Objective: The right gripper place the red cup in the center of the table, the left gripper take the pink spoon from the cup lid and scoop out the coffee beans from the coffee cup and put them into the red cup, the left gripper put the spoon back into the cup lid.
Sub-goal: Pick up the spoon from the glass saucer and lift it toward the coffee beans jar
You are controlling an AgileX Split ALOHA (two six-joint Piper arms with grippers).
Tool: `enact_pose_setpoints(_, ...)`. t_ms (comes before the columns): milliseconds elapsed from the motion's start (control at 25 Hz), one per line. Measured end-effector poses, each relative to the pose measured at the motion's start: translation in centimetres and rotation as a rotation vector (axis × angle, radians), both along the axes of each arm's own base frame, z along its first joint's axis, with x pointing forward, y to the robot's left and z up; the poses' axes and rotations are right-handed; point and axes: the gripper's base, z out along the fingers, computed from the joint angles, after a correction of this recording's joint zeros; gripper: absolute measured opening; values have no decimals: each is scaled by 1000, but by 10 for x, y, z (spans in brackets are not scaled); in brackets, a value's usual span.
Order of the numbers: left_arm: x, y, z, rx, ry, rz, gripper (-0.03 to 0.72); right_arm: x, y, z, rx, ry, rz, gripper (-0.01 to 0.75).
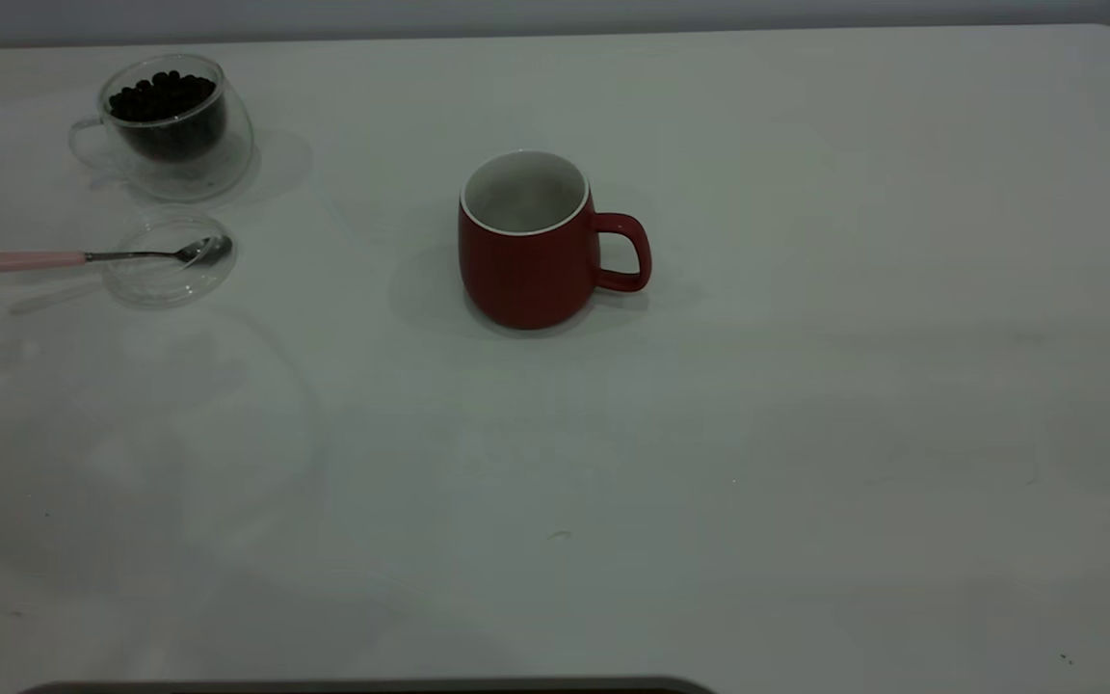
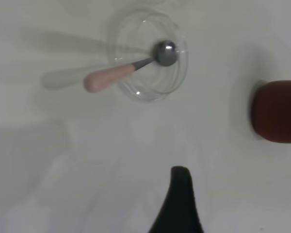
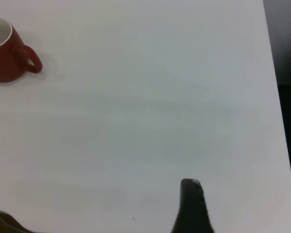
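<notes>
The red cup (image 1: 526,246) stands upright and empty near the middle of the table (image 1: 806,386), its handle to the right. The coffee cup (image 1: 174,120) with coffee beans (image 1: 165,96) stands at the far left. In front of it lies the cup lid (image 1: 168,260), with the pink spoon (image 1: 35,260) resting bowl-in-lid and its handle sticking out left. My left gripper (image 2: 233,204) hovers open and empty above the table, apart from the spoon (image 2: 109,77) and lid (image 2: 148,60); only one finger (image 2: 180,204) shows. My right gripper (image 3: 242,208) is open and empty, far from the red cup (image 3: 5,53).
The table's right edge (image 3: 276,97) runs close to the right gripper, with dark floor beyond it. A dark strip (image 1: 372,686) lies along the table's near edge. Neither arm shows in the exterior view.
</notes>
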Motion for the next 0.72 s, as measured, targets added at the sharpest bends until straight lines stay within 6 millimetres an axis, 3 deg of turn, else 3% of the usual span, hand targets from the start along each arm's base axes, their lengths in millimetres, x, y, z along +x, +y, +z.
enact_pose_setpoints(360, -12, 43, -31, -26, 6, 28, 718, 0, 0, 0, 3, 0, 2, 591)
enact_pose_setpoints(720, 5, 50, -70, -125, 13, -26, 716, 0, 0, 0, 4, 0, 2, 591)
